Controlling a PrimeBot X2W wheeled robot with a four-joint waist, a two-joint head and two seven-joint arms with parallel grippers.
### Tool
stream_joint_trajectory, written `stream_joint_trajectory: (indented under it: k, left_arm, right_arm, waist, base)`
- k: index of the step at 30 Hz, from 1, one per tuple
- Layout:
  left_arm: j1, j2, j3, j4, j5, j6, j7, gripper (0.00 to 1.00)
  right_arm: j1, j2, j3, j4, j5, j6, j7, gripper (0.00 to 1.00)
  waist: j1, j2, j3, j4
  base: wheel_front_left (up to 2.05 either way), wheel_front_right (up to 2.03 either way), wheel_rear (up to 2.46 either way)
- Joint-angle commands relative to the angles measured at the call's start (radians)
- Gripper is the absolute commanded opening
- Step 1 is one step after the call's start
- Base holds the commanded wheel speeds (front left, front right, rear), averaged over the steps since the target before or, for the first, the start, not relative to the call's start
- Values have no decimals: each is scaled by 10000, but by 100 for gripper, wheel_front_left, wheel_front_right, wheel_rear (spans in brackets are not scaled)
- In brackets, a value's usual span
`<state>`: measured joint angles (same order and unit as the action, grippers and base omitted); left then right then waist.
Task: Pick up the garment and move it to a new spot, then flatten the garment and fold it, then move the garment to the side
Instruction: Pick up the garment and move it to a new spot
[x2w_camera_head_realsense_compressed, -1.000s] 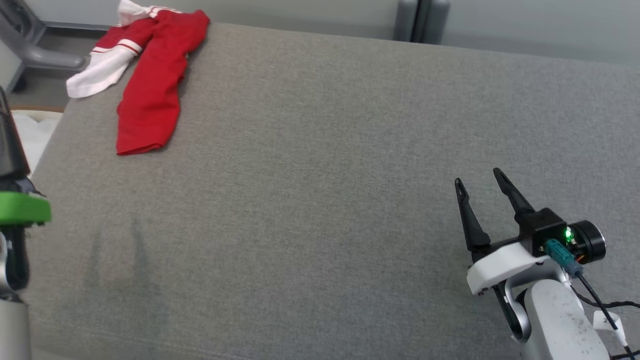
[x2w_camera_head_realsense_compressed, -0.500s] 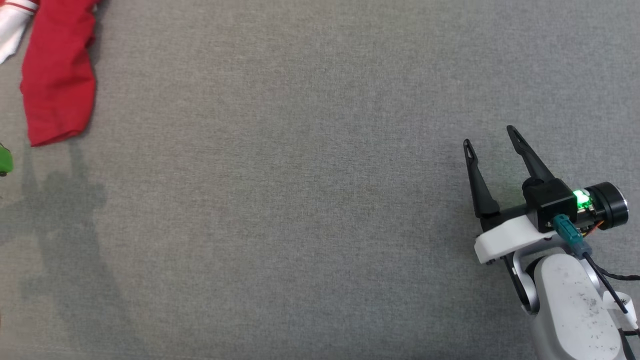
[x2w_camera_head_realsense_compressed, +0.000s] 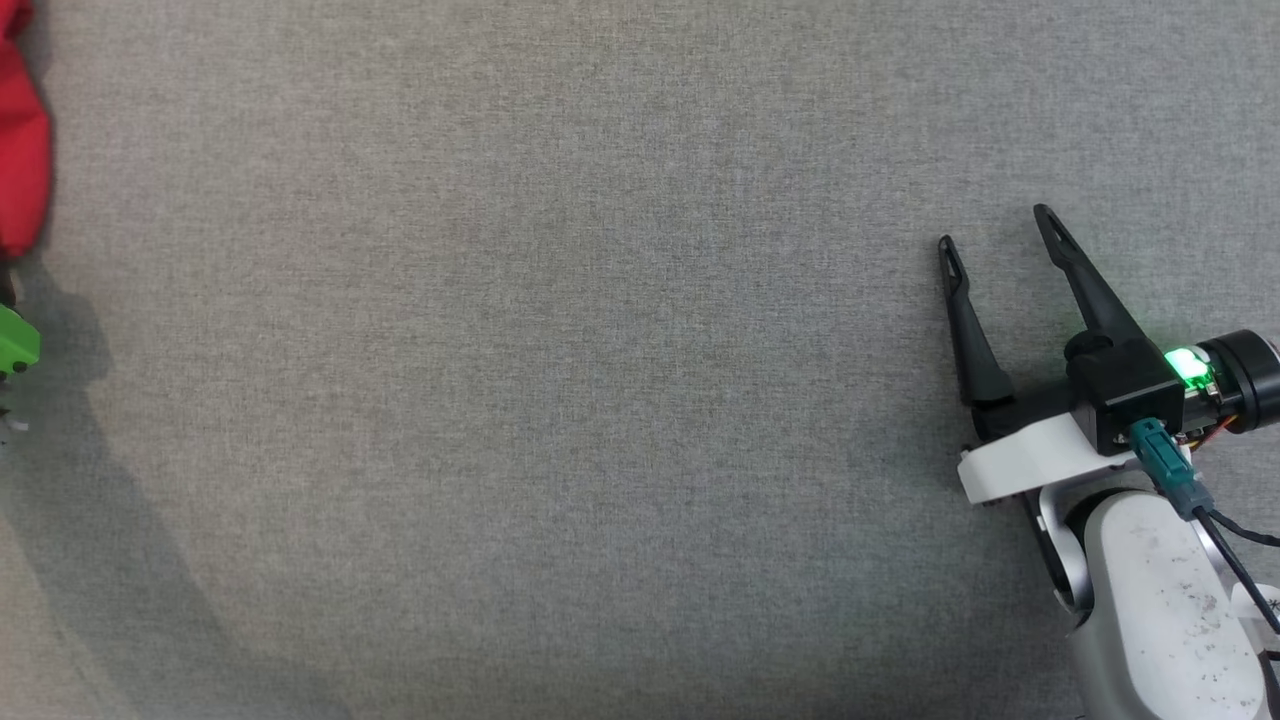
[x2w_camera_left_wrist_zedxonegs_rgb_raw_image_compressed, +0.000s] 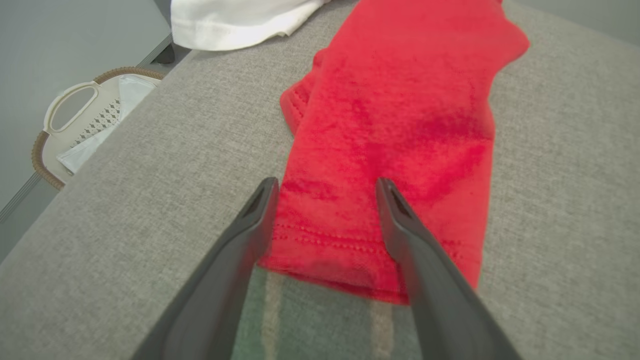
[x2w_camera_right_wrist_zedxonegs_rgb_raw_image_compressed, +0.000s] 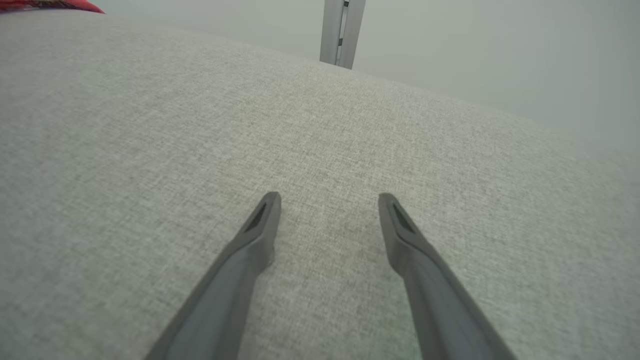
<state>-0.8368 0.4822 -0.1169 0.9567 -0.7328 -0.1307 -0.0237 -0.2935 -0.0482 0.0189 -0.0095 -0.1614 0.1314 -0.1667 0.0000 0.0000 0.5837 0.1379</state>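
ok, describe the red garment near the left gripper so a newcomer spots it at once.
On the broad grey fabric surface, look just ahead of the open left gripper. The bright red garment lies there, stitched hem nearest the fingers; the cloth beyond it is white.

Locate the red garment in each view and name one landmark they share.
Head view: red garment, upper left edge.
Left wrist view: garment across the centre and top.
Right wrist view: garment sliver, top left corner.
Shared landmark: grey fabric surface beneath it.
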Motion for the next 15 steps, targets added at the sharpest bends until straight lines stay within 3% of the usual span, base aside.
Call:
stream_joint_trajectory:
  k: [1, 6, 8, 9, 15]
  left_arm:
    - [-187, 80, -86, 146, -88, -2, -35, 100]
    - [-265, 61, -497, 416, -550, -2, 253, 100]
    - [-262, 87, -690, 399, -696, -2, 244, 7]
    - [-246, 113, -805, 361, -790, -2, 188, 0]
    - [-146, 584, -1474, -9, -1030, -2, -465, 0]
  right_arm:
    - [46, -44, 1, -102, -53, -15, 42, 100]
    - [91, -44, 11, -299, -67, -15, 109, 100]
    - [93, -42, -3, -331, -58, -15, 103, 100]
    - [84, -42, -8, -335, -42, -15, 89, 100]
    - [-16, -42, 23, -133, 163, -15, -103, 100]
  waist:
    - [0, 0, 95, -61]
    - [0, 0, 146, -65]
    - [0, 0, 140, -56]
    - [0, 0, 126, -50]
    - [0, 0, -194, -65]
  base:
    - [0, 0, 0]
    - [0, 0, 0]
    - [0, 0, 0]
    - [0, 0, 0]
    - [0, 0, 0]
